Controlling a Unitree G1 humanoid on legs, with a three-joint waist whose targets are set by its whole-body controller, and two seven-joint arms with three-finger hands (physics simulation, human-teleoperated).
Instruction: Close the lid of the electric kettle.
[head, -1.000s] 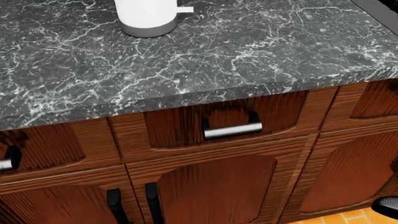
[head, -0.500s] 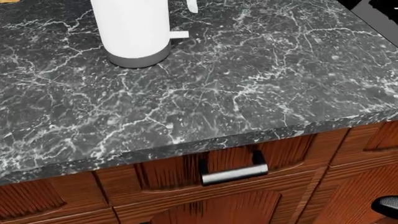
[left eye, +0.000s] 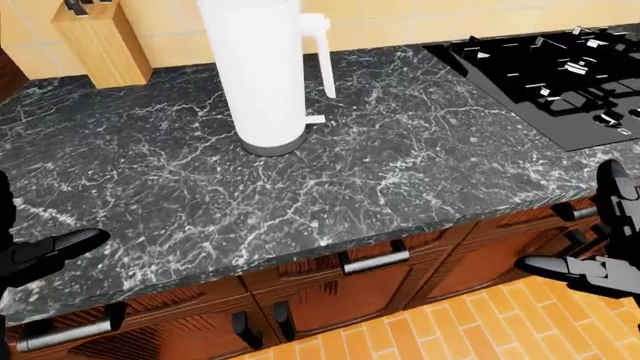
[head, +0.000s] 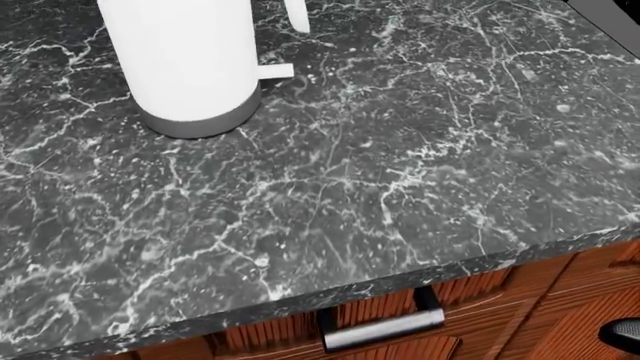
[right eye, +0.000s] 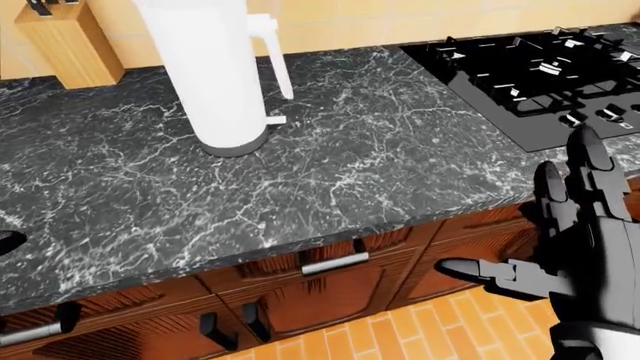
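White, tall cylindrical electric kettle (left eye: 252, 75) stands upper left on our black marble worktop (left eye: 400, 165), lid out of view. Left hand (left eye: 45, 251) and right hand (right eye: 570, 255) spread, empty; next we raise one.

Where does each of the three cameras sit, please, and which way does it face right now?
Head view: on the head, angled steeply down at the kettle base and countertop; a black fingertip of the right hand shows at the lower right edge.
Left-eye view: on the head, looking over the counter toward the stove and knife block; left hand and right hand show.
Right-eye view: nearly the same scene, right hand larger.
All share kettle and countertop.
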